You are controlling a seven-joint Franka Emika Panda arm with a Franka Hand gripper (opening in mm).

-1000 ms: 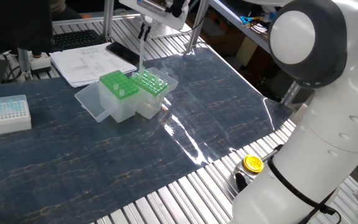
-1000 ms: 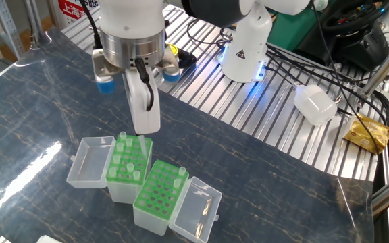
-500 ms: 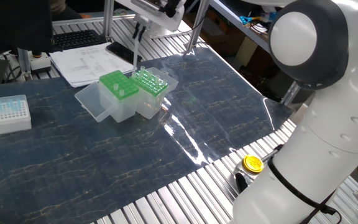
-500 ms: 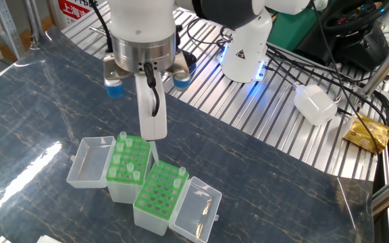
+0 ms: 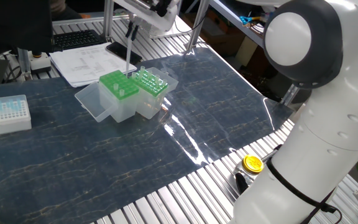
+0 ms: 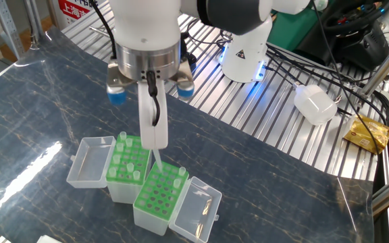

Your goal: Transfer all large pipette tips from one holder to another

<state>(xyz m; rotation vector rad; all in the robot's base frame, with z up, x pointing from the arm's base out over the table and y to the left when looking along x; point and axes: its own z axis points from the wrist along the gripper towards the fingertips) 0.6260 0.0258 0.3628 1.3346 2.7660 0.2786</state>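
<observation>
Gripper: I see the white two-finger gripper hanging above the two green racks; its fingers are clamped together on one long clear plastic pipette tip, which points down and a little tilted.
Held tip: in the other fixed view its thin end is over the far left corner of the right rack, at the gap between both racks; I cannot tell if it touches the rack.
Left rack: the clear plastic box with a green perforated top carries several large clear tips standing upright in its holes; its transparent lid lies open to the left.
Right rack: the second clear box with a green perforated top stands touching the first one; I see about two tips at its far edge, most holes are free; its lid is open to the right.
Small box: a white box with short bluish tips stands well apart, at the left of the blue marbled table mat in one fixed view.
Other things: a clear jar with a yellow round cap stands on the metal slats near the robot base.
</observation>
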